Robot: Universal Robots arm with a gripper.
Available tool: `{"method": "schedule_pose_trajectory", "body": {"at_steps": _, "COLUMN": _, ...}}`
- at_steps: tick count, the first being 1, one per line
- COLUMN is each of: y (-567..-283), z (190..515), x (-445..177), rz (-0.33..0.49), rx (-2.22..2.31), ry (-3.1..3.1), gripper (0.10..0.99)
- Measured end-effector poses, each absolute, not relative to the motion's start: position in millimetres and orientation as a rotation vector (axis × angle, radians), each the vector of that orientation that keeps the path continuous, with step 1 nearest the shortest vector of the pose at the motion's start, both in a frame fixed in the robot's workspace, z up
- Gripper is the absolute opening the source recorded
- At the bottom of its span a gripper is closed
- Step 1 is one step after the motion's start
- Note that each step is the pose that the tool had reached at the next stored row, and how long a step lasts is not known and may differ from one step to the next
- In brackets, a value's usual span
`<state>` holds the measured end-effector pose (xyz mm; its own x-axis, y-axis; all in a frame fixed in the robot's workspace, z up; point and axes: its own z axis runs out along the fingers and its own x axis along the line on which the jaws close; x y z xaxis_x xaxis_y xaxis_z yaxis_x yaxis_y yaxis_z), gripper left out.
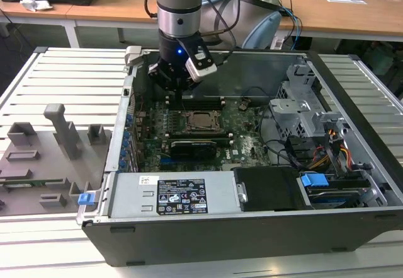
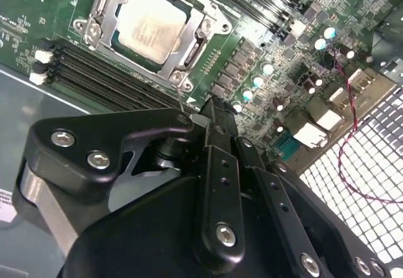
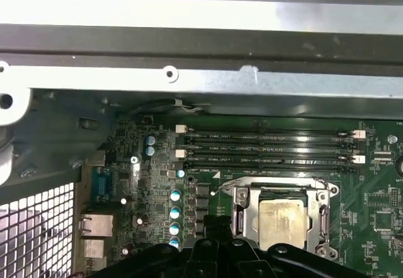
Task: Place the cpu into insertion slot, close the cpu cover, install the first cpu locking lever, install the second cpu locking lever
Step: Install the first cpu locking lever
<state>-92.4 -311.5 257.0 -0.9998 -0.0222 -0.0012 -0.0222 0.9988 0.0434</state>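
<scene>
On the slatted tabletop [image 1: 75,76] lay an open computer case [image 1: 208,227] with its green board [image 1: 245,136] facing up, and the arm [image 1: 179,13] reached down into it near the case's far wall. The claw [image 1: 182,92] hovered just beside the insertion slot [image 1: 187,121], its fingers drawn together and closed, with a thin metal rod [image 2: 182,95] from the socket's corner just beside the tips. The cpu cover [image 2: 110,13] lay flat around the cpu [image 2: 151,26], which sat inside the slot.

cpu [image 2: 151,26] lies in insertion slot [image 2: 85,29], cpu cover [image 2: 189,54] around it.
</scene>
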Motion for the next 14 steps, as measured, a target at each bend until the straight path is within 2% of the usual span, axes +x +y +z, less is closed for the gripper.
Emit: {"method": "schedule_pose_trajectory", "body": {"at_steps": 14, "y": -311, "z": 257, "x": -106, "rz": 0.068, "rx": -0.035, "ry": 3.140, "gripper": 0.106}}
